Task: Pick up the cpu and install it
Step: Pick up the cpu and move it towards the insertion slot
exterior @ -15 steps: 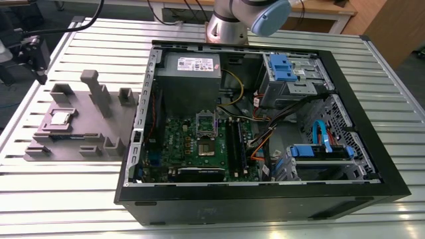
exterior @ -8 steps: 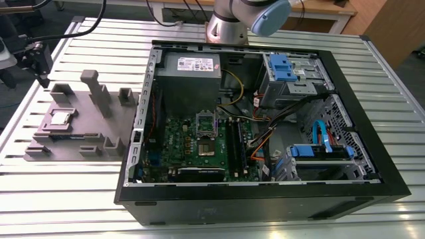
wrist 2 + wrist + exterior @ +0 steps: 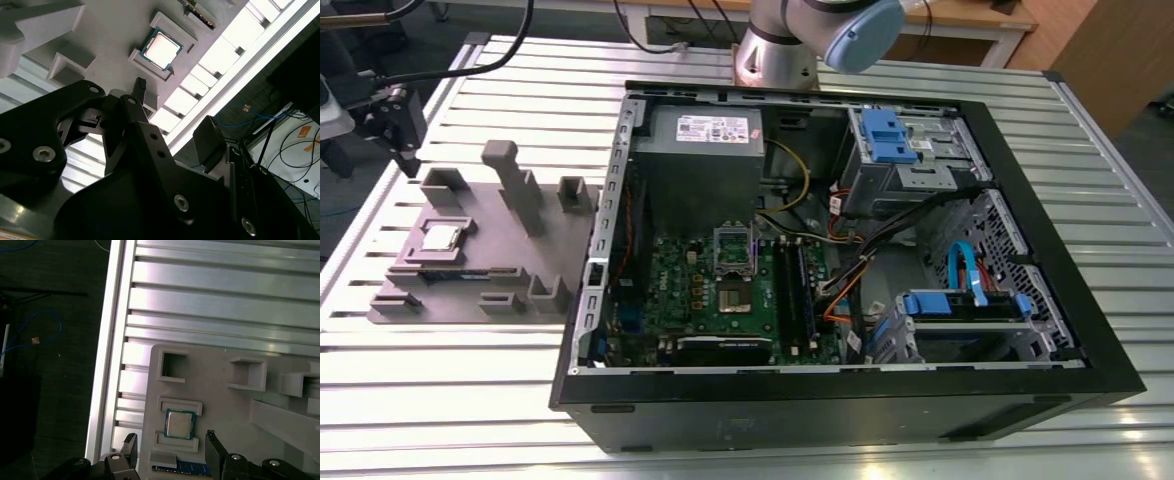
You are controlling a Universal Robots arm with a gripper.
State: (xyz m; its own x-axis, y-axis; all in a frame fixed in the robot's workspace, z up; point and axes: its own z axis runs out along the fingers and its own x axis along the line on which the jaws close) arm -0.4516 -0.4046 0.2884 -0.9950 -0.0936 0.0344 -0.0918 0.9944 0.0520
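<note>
Looking at the exterior view, one cpu [image 3: 443, 236] lies in a grey holder [image 3: 500, 255], nine o'clock from the computer [image 3: 787, 410]; one gripper [image 3: 403, 150] hangs at eleven o'clock from it. Second wrist view: gripper [image 3: 175, 107] open, empty. First wrist view: cpu [image 3: 180, 424] untouched. Picking up and installing are both left.

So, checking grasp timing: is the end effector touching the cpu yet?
Apart. The exterior view shows the end effector held clear of the cpu, a gap between.
</note>
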